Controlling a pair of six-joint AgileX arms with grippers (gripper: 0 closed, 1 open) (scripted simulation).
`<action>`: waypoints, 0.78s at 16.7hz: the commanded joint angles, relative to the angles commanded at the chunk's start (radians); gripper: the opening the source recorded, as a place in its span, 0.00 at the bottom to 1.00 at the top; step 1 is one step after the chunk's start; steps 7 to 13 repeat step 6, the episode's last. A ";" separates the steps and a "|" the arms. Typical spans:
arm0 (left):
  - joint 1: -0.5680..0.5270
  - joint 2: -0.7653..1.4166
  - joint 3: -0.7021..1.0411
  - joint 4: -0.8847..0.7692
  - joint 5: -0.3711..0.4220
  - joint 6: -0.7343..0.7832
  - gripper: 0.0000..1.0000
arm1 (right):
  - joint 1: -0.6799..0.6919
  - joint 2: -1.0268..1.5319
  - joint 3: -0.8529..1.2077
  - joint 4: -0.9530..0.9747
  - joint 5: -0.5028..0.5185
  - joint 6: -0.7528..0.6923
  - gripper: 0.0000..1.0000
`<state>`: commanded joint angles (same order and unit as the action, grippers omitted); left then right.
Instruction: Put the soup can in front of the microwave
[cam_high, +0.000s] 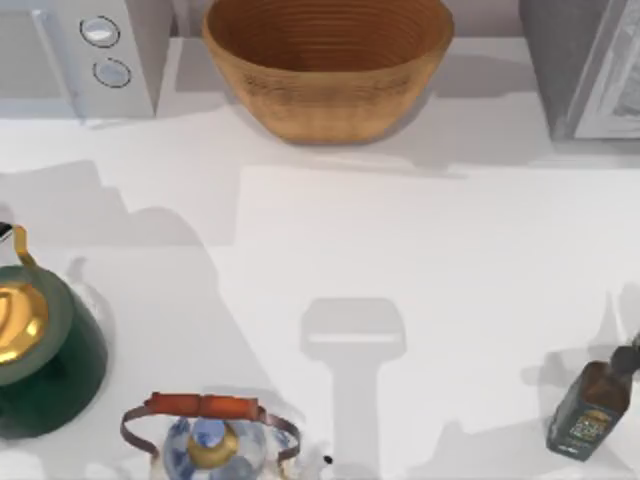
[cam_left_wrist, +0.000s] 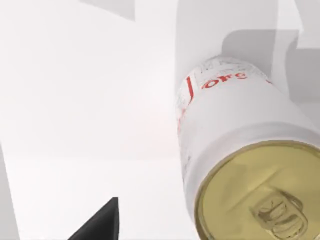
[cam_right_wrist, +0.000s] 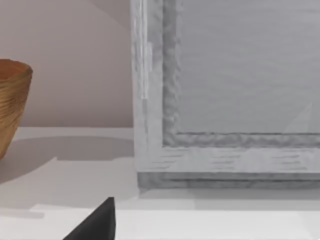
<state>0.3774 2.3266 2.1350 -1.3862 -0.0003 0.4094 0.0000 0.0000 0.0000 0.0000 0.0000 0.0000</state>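
The soup can (cam_left_wrist: 240, 150) fills the left wrist view close to the left hand's dark fingertip (cam_left_wrist: 100, 222), above the white worktop (cam_high: 400, 260); whether that hand grips it I cannot tell. The one microwave (cam_high: 80, 50) stands beside one woven basket (cam_high: 328, 62). The right hand's fingertip (cam_right_wrist: 95, 222) faces a grey box (cam_right_wrist: 225, 90).

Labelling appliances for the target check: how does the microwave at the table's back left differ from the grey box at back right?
The microwave is light grey-white; the grey box is darker. The microwave has two round silver dials on a side panel; the grey box shows none, only a framed flat panel, seen close in the right wrist view. Both are boxy, stand at the back of the table, flank the woven basket, and are cut off by the top view's edge.
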 joint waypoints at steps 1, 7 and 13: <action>0.001 0.006 0.032 -0.028 0.000 -0.001 1.00 | 0.000 0.000 0.000 0.000 0.000 0.000 1.00; -0.001 0.015 0.158 -0.136 0.004 -0.001 1.00 | 0.000 0.000 0.000 0.000 0.000 0.000 1.00; -0.001 0.015 0.158 -0.136 0.004 -0.001 1.00 | 0.000 0.000 0.000 0.000 0.000 0.000 1.00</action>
